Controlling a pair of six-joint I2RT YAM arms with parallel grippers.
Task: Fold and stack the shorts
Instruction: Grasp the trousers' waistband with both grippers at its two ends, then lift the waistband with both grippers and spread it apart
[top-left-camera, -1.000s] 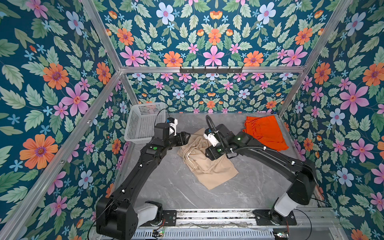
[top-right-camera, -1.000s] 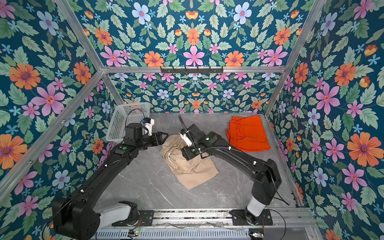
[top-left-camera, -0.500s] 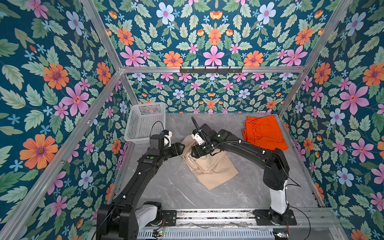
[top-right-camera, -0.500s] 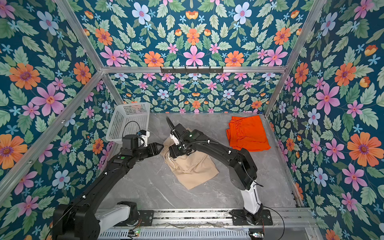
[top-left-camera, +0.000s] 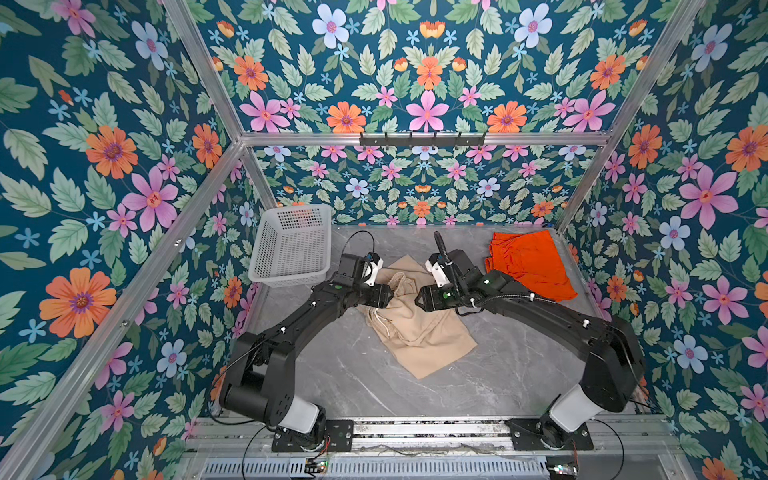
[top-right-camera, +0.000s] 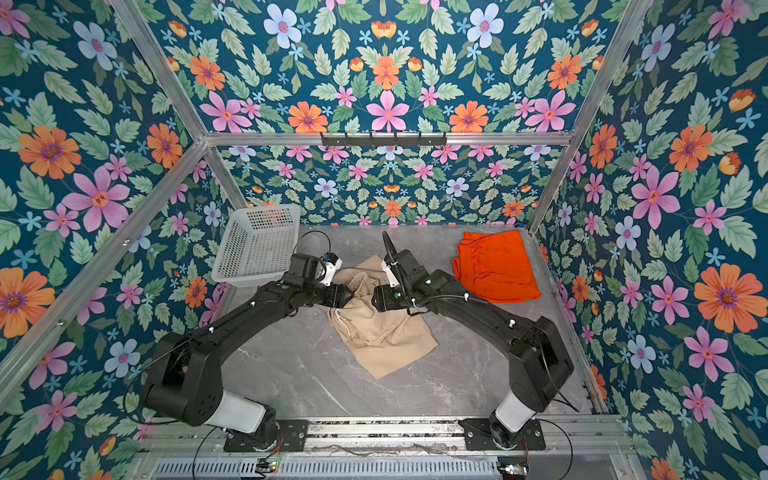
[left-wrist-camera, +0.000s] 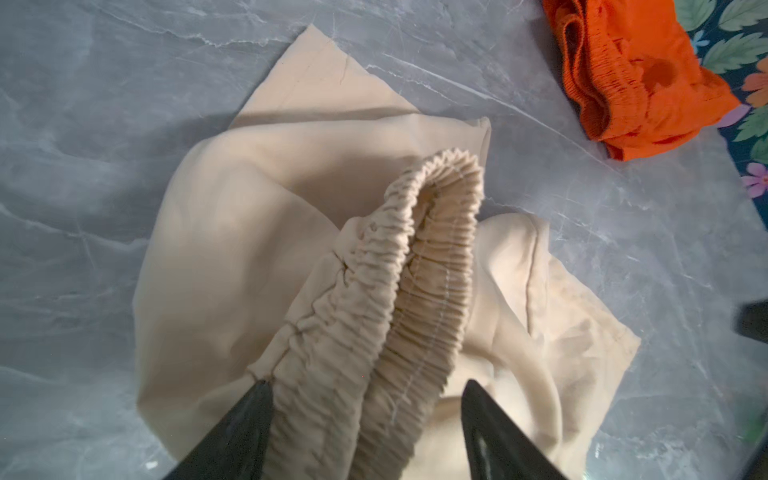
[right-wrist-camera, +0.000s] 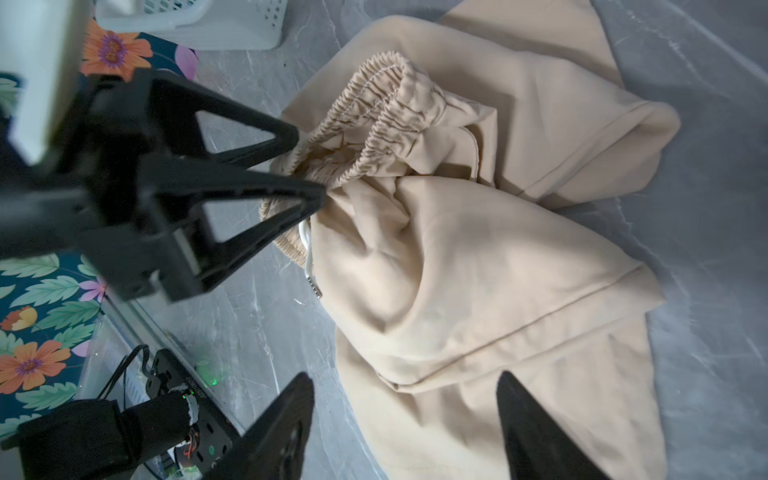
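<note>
Grey marble-look tabletop (top-left-camera: 415, 390): layout unchanged from a second ago.

Beige soft-fabric shorts with a gathered elastic waist (top-left-camera: 419, 332): bunched mid-table, one leg pointing toward the near edge. Outline barely altered.

White perforated plastic basket (top-left-camera: 291, 249): far left corner, not involved.

Bright orange thin shorts (top-left-camera: 528, 266): far right, apparently folded, well apart from the beige pair. Not shifted.

Right gripper (top-left-camera: 417, 297): has drawn back from over the waist to the beige pair's right side. Jaws apart, holding nothing.

Left gripper (top-left-camera: 390, 296): has pushed in from the basket side to the waist.

Reading: the waist end looks to be passing to the left arm. Beige fold not begun, so stacking waits.

Both top views hide how the left jaws stand. The left wrist view shows the waistband (left-wrist-camera: 415, 257) raised in a loop between spread fingers. One finger (left-wrist-camera: 249, 415) touches it and the other is clear, so the jaws are apart, not clamped.

The right wrist view shows the white drawstring (right-wrist-camera: 307, 253), dangling below the waistband.
</note>
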